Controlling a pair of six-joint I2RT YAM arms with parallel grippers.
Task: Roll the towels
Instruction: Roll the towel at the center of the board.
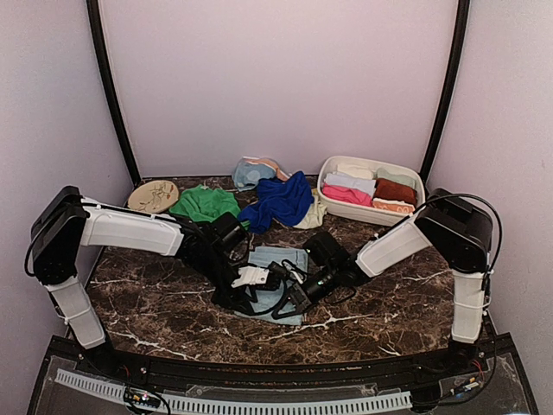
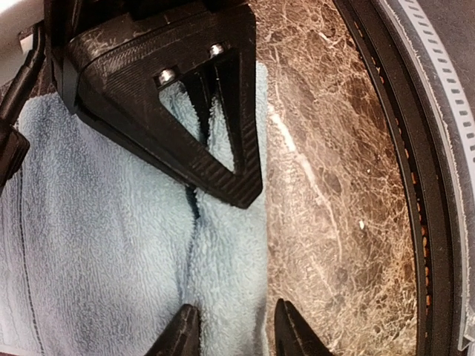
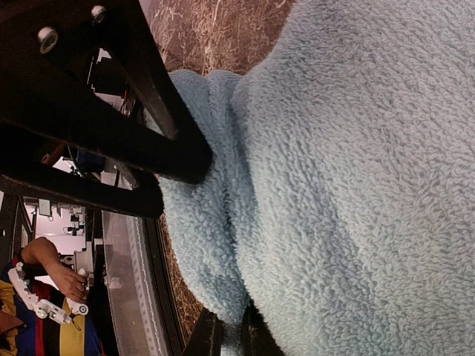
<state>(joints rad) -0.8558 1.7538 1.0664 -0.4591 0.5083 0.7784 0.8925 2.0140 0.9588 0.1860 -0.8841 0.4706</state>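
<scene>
- The light blue towel (image 1: 289, 257) lies spread flat in the middle of the table (image 1: 389, 294), towards the front edge. Both arms reach in over it from either side.
- In the left wrist view, one side of this towel is folded in over the rest, and a strip of bare marble shows between the towel and the table's front edge.
- The left gripper (image 2: 237, 337) is down at that folded side. Its jaws are apart, one tip over the cloth and the other at the cloth's edge, and nothing is squeezed between them.
- The right gripper (image 3: 231, 337) is clenched on the light blue towel, with a thick fold of its edge pinched between the two tips.
- A green towel (image 1: 203, 203) lies crumpled at the back, left of the middle, just beside a tan disc (image 1: 153, 195) in the back left corner.
- A royal blue towel (image 1: 278, 201) is heaped at the back middle and touches the green one. A pale towel (image 1: 314, 213) shows at its right side.
- More crumpled cloth (image 1: 251, 173), blue and pink, sits against the back edge.
- A white basin (image 1: 327, 177) stands in the back right corner. It holds rolled towels side by side, among them a pink roll (image 1: 346, 195), a white roll (image 1: 350, 181) and a rust roll (image 1: 396, 190).
</scene>
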